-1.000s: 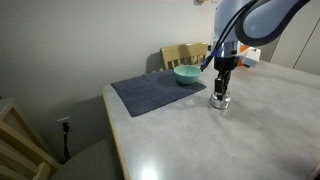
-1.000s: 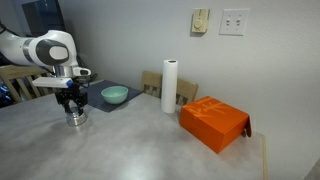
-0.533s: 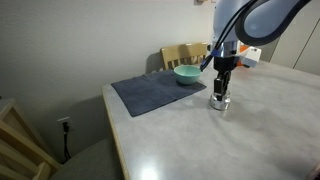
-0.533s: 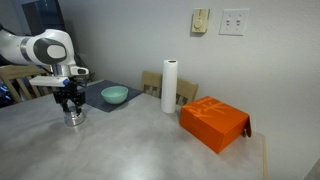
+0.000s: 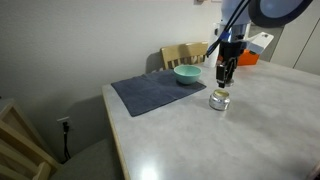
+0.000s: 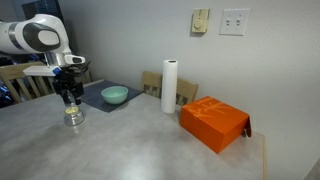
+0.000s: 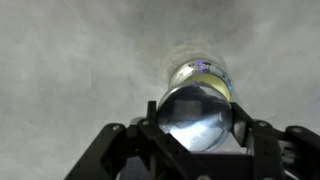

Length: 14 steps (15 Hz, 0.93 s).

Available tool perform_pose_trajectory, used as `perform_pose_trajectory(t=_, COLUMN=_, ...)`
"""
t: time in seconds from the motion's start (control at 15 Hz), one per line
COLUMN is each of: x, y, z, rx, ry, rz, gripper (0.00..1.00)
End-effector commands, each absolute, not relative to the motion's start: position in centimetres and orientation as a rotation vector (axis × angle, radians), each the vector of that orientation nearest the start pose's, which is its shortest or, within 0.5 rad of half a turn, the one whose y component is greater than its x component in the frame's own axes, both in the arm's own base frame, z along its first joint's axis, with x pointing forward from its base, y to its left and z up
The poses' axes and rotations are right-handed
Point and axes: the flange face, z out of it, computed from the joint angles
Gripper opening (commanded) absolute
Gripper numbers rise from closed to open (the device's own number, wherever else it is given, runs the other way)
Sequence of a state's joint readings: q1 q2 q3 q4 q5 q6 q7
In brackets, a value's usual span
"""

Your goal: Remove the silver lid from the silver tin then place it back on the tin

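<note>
Silver on silver here: the silver lid point(image 7: 195, 115) is off and hangs in the air, pinched between the two fingers point(image 7: 150, 122) of the gripper point(image 7: 196, 128). The wrist view shows it best, with the shiny disc filling the gap between the fingers and both sides pressed against its rim. Right behind it in that view you can see the silver tin point(image 7: 206, 74), open, with a bit of its yellowish inside peeking past the lid's edge.

In both exterior views the gripper point(image 5: 226, 76) point(image 6: 70, 97) points straight down, directly above the tin point(image 5: 219, 99) point(image 6: 73, 116), with a clear gap between them. The tin stands upright on the pale marbled surface point(image 5: 190, 140), well in from the edges, just off the near corner of a dark grey mat point(image 5: 152, 93).

The mat runs toward the far edge of the surface, and a teal bowl point(image 5: 187, 74) sits at that end of it, near a wooden chair point(image 5: 185, 53). Farther along the far edge there's a paper towel roll point(image 6: 169, 86) standing upright, and an orange box point(image 6: 213, 122) lies toward the far corner, well apart from the tin.
</note>
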State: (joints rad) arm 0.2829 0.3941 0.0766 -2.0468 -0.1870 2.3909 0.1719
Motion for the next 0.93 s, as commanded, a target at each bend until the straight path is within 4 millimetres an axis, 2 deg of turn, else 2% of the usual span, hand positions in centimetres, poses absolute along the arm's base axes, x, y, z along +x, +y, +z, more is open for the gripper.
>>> perform_pose_trajectory(t=0.0, x=54.3, y=15.9, z=26.9, rx=-3.218, ry=-0.328, rz=-0.058, gripper=0.45)
perform_pose_trajectory(t=0.13, x=54.5, y=12.7, z=27.3, rx=-3.206, ry=-0.222, rz=-0.088, gripper=0.45)
perform_pose_trajectory(t=0.27, x=55.1, y=9.3, z=26.8, rx=-3.18, ry=-0.137, rz=-0.115, gripper=0.45)
perform_pose_trajectory(t=0.4, x=56.2, y=6.4, z=25.6, rx=-3.146, ry=-0.065, rz=-0.119, gripper=0.45)
perform_pose_trajectory(t=0.53, x=57.3, y=4.6, z=24.0, rx=-3.117, ry=-0.038, rz=-0.066, gripper=0.45)
perform_pose_trajectory(t=0.73, x=58.8, y=3.9, z=21.3, rx=-3.121, ry=-0.031, rz=0.053, gripper=0.45)
perform_pose_trajectory(t=0.87, x=59.8, y=4.5, z=19.3, rx=-3.142, ry=-0.029, rz=0.132, gripper=0.45)
